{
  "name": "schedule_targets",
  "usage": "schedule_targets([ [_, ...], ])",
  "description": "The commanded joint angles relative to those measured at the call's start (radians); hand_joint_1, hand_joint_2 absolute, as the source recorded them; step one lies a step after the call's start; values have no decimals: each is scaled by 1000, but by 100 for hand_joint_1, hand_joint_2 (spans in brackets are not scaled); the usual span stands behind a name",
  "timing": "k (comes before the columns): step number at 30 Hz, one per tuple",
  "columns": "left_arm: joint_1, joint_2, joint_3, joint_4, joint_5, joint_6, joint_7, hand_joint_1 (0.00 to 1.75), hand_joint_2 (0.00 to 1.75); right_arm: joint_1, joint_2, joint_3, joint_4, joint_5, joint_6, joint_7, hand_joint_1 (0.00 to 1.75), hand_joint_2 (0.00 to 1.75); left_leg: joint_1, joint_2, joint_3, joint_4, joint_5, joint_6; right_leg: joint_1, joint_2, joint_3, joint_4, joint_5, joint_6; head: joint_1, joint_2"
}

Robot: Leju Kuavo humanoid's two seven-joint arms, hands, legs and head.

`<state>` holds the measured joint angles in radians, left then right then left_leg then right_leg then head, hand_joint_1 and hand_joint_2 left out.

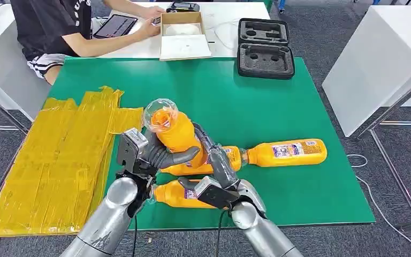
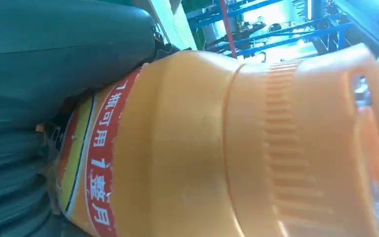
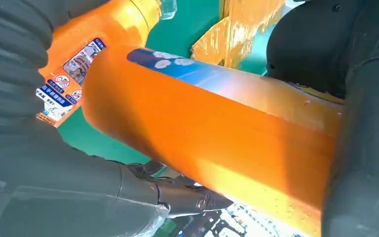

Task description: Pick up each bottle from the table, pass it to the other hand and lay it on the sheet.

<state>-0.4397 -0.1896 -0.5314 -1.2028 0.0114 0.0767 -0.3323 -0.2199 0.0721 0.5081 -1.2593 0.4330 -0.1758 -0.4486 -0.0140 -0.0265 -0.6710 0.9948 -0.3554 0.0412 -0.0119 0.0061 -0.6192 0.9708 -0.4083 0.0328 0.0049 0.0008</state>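
Head view shows the orange plastic bottle with a clear cap [image 1: 172, 131] lifted above the green surface [image 1: 278, 107], clamped by both the left hand [image 1: 158, 155] and the right hand [image 1: 214, 158]. If the right hand lets go before the left grip is firm, the smooth bottle could slip onto the other orange bottles [image 1: 286, 152] lying below, short of the yellow crinkled sheet [image 1: 59, 160].

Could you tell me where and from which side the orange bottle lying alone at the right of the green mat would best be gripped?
Probably around the wide labelled body of that orange plastic bottle, coming down from above. It lies flat on the green mat, neck toward the other bottles, with bare mat along both long sides for fingers to close across it. The narrow neck looks a poorer hold.
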Motion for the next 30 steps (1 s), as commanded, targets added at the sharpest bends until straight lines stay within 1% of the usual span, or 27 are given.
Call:
schedule_targets([
  [1,-52,15,44,51,24,31,-5,175,175,19,-20,-37,-85,-149,35,-38,0,175,2,2,8,3,-6,-5,2,-1,9,1,-5,-2,0,0],
  [2,-54,17,49,56,26,32,-5,175,175,22,-25,-44,-102,-169,44,-38,0,175,1,2,8,2,-5,-4,2,-1,9,1,-5,-2,0,0],
  [3,-56,17,53,60,27,35,-6,175,175,24,-30,-48,-115,-191,60,-39,0,175,1,1,3,1,-2,-2,1,-1,3,0,-2,-1,0,0],
  [4,-60,18,56,68,22,54,-11,175,175,26,-41,-54,-133,-242,106,-40,0,175,1,2,5,1,-3,-3,1,-1,6,1,-3,-1,0,0],
  [5,-67,18,60,80,15,65,-13,175,175,30,-55,-69,-159,-326,179,-39,0,175,1,2,7,2,-5,-4,2,-1,8,1,-4,-2,0,0],
  [6,-82,19,71,104,-20,113,-22,175,175,33,-90,-91,-198,-399,276,5,0,175,1,1,7,2,-5,-4,1,-1,8,1,-4,-2,0,0],
  [7,-91,24,90,119,-57,156,-29,175,175,33,-109,-119,-225,-396,316,14,0,175,1,0,4,1,-2,-2,1,-2,4,0,-2,-1,0,0],
  [8,-95,30,104,126,-80,171,-36,175,175,34,-115,-149,-237,-398,359,26,0,175,2,1,10,4,-6,-5,2,-3,11,2,-6,-2,0,0],
  [9,-95,46,129,130,-129,231,-44,175,175,29,-133,-180,-247,-396,380,30,0,175,1,-1,5,2,-3,-3,1,-4,7,1,-4,-1,0,0],
  [11,-91,91,158,134,-300,360,-28,175,175,36,-153,-235,-258,-402,466,28,0,175,0,1,5,1,-2,-3,0,-1,5,0,-2,-1,0,0],
  [12,-86,115,190,145,-481,486,30,175,175,53,-147,-283,-272,-396,488,14,0,175,0,2,4,0,-1,-2,0,0,4,-1,-1,-1,0,0],
  [13,-58,138,246,117,-538,522,63,175,175,71,-152,-320,-288,-391,493,13,0,175,0,2,6,0,-2,-3,0,0,6,0,-2,-1,0,0],
  [14,-35,150,291,88,-544,487,42,175,175,83,-152,-348,-298,-385,518,7,0,175,1,3,9,1,-4,-4,1,0,9,0,-3,-2,0,0],
  [15,-7,157,360,64,-591,496,43,175,175,92,-143,-386,-302,-374,525,8,0,175,0,4,7,-1,-3,-3,0,2,7,-1,-2,-1,0,0],
  [16,6,163,388,55,-593,493,41,175,175,100,-143,-403,-303,-377,526,8,0,175,0,5,9,0,-4,-4,1,2,9,-1,-3,-2,0,0],
  [17,14,162,412,49,-602,479,34,175,175,105,-138,-419,-304,-377,532,8,0,175,0,5,7,-1,-3,-3,0,3,7,-1,-2,-2,0,0],
  [18,16,166,430,52,-620,490,35,175,175,109,-140,-427,-306,-369,528,8,0,175,0,6,10,0,-5,-5,1,3,9,-1,-4,-2,0,0],
  [19,14,165,439,56,-626,489,34,175,175,111,-141,-432,-308,-367,524,11,0,175,0,4,6,0,-3,-3,0,2,6,-1,-2,-1,0,0],
  [20,14,161,449,64,-659,496,35,175,175,124,-141,-440,-315,-361,518,14,0,175,1,5,9,1,-5,-4,1,2,9,0,-4,-2,0,0],
  [23,15,156,451,69,-699,512,40,175,175,146,-141,-444,-328,-350,508,10,0,175,1,1,3,0,-2,-2,1,0,3,-1,-2,-1,0,0],
  [24,16,156,451,70,-715,522,44,175,175,150,-141,-445,-334,-348,506,10,0,175,1,2,6,1,-4,-3,2,-1,7,0,-3,-1,0,0],
  [25,15,165,446,82,-803,565,69,175,175,158,-136,-451,-341,-341,493,12,0,175,1,2,9,2,-6,-4,2,-1,10,0,-5,-2,0,0],
  [26,20,163,450,81,-850,579,84,175,175,175,-130,-457,-357,-337,486,14,0,175,1,3,8,1,-5,-4,2,0,8,0,-4,-2,0,0],
  [27,22,180,448,93,-1021,621,134,175,175,191,-116,-473,-379,-308,447,29,0,175,0,2,3,0,-2,-2,1,0,4,0,-2,-1,0,0],
  [28,30,176,454,92,-1028,621,135,175,175,199,-116,-477,-392,-309,448,29,0,175,1,2,6,1,-4,-3,1,0,6,0,-3,-1,0,0],
  [29,33,191,470,93,-1286,621,208,175,175,205,-112,-493,-403,-305,439,38,0,175,0,2,4,0,-2,-3,1,0,4,0,-2,-1,0,0],
  [30,32,192,480,103,-1358,621,235,175,175,209,-112,-505,-414,-306,439,40,0,175,1,2,6,1,-4,-3,1,0,7,0,-4,-2,0,0],
])
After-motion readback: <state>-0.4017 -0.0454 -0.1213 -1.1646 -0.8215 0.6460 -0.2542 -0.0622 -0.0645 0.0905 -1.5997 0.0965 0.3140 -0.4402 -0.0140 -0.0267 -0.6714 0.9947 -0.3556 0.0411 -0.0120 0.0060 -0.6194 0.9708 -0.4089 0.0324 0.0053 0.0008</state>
